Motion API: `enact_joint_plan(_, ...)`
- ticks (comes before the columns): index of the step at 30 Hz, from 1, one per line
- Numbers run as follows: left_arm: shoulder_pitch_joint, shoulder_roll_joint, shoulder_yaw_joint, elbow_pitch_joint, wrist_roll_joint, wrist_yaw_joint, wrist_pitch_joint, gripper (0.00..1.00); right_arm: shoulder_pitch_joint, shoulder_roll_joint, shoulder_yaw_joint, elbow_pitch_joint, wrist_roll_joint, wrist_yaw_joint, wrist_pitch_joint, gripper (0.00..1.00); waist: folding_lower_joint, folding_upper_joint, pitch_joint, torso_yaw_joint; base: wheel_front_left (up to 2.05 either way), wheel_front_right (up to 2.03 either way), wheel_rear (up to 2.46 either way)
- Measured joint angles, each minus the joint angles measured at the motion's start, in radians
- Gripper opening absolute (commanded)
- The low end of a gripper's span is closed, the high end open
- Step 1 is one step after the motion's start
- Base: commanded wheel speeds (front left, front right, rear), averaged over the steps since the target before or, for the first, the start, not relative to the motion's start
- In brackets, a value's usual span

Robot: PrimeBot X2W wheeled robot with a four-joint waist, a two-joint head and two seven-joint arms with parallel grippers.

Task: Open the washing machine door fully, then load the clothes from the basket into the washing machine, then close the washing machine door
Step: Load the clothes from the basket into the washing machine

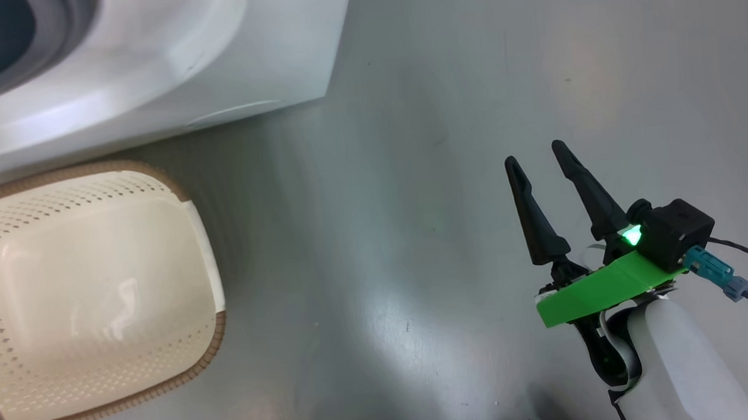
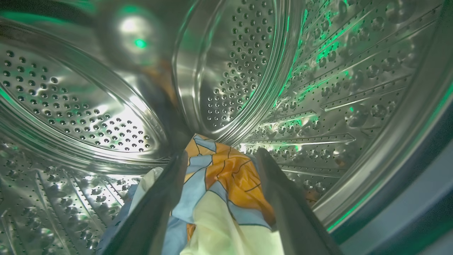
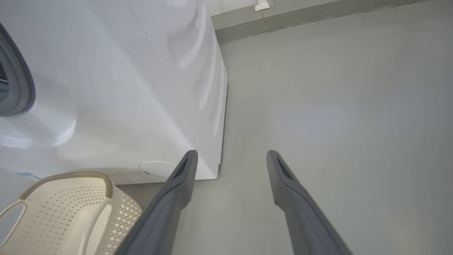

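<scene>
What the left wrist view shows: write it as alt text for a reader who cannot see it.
The open left tool reaches inside the perforated steel washing machine drum, with a bundle of orange, light blue and cream clothes between its dark fingers.

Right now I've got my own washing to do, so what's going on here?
The robot is loading the machine. Its left pincer is inside the drum, open, with the clothes lying between its fingers. The basket on the floor beside the machine is empty. The right pincer hangs open over the floor, holding nothing. Shutting the machine is what remains.
</scene>
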Motion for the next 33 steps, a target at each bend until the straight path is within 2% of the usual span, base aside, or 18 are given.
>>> enact_joint_plan(12,0.131,-0.014,0.019,-0.059,-0.005,-0.001,0.000,1.00,0.005,-0.001,-0.014,0.030,-0.002,0.000,0.000,1.00,0.0000,0.0000,-0.093,0.028,0.00,0.00,0.00)
enact_joint_plan(30,0.419,-0.095,0.074,-0.226,-0.016,-0.002,0.000,1.00,0.055,-0.002,-0.022,0.074,-0.010,0.000,0.000,1.00,-0.0001,0.0000,-0.245,0.065,0.00,0.00,0.00)
enact_joint_plan(33,0.507,-0.107,0.086,-0.282,-0.015,-0.002,0.000,1.00,0.084,-0.002,-0.021,0.083,-0.010,0.000,0.000,1.00,0.0000,0.0000,-0.282,0.068,0.00,0.00,0.00)
